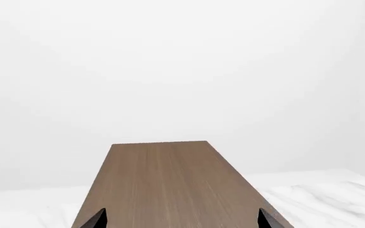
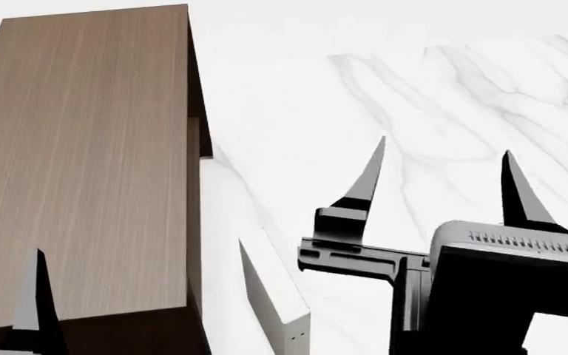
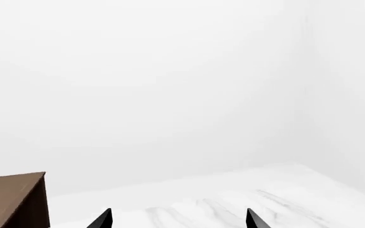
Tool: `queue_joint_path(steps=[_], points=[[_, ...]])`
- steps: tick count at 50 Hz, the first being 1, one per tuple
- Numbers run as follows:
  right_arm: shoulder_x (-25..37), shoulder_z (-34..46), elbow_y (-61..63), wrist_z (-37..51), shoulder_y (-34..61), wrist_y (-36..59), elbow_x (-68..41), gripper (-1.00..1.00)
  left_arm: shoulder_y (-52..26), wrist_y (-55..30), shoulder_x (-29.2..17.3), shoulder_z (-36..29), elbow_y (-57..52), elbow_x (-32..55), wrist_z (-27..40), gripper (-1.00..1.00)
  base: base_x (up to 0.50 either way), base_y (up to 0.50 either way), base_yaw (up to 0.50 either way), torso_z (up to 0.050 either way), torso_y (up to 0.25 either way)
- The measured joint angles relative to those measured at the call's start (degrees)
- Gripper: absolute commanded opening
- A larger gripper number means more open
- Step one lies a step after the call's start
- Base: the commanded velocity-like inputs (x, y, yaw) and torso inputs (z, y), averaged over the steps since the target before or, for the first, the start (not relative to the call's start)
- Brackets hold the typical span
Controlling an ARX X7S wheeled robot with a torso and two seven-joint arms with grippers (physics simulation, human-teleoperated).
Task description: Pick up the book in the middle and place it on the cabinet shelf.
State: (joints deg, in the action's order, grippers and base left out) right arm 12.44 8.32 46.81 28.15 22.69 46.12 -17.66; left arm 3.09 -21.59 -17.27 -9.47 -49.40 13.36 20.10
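Observation:
The book is out of view in both wrist views. The cabinet shelf (image 2: 77,148) is a flat brown wood-grain top filling the left of the head view, and nothing lies on the part that shows. My left gripper (image 1: 182,221) hangs just over the cabinet shelf (image 1: 169,180), open, with bare wood between its dark fingers. Only one of its fingertips (image 2: 35,296) shows in the head view. My right gripper (image 2: 444,151) is open and empty above the marble table, to the right of the cabinet. In its own view my right gripper (image 3: 178,219) has nothing between the tips.
A pale off-white book (image 2: 276,296) with small dots on its edge stands on the white marble table (image 2: 442,81) close to the cabinet's right side. A corner of the cabinet (image 3: 8,194) shows in the right wrist view. Plain white walls lie behind.

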Motion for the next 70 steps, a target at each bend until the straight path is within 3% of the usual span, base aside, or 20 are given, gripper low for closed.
queue_joint_path(steps=[12, 22, 33, 47, 58, 70], points=[[-2.25, 5.58, -27.43, -4.3, 31.14, 6.26, -0.28, 1.0, -0.11, -0.33, -0.11, 0.02, 0.17, 1.03, 0.58, 1.0, 0.0, 0.0, 0.0, 0.0, 0.0], [-5.39, 9.09, -60.99, -6.11, 49.69, -2.16, 3.41, 1.0, -0.41, -0.6, -0.44, -0.01, -0.18, 1.38, 1.13, 1.0, 0.0, 0.0, 0.0, 0.0, 0.0], [-9.62, 6.54, -95.73, 2.02, 63.48, -15.86, 4.02, 1.0, -0.57, -0.39, -0.89, 0.09, -0.41, 1.93, 1.46, 1.0, 0.0, 0.0, 0.0, 0.0, 0.0], [-10.59, -6.73, -115.27, 17.2, 68.97, -20.78, -1.54, 1.0, -0.35, 1.4, -1.63, 0.27, -1.18, 2.21, 1.52, 1.0, 0.0, 0.0, 0.0, 0.0, 0.0], [-10.75, -20.33, -119.59, 31.2, 67.75, -18.51, -1.33, 1.0, -0.05, 3.52, -1.94, 0.34, -0.52, 2.29, 1.41, 1.0, 0.0, 0.0, 0.0, 0.0, 0.0], [-11.28, -35.07, -121.14, 38.97, 65.07, -14.73, 0.88, 1.0, 0.01, 4.67, -2.17, -0.03, -0.02, 2.14, 1.6, 1.0, 0.0, 0.0, 0.0, 0.0, 0.0]])
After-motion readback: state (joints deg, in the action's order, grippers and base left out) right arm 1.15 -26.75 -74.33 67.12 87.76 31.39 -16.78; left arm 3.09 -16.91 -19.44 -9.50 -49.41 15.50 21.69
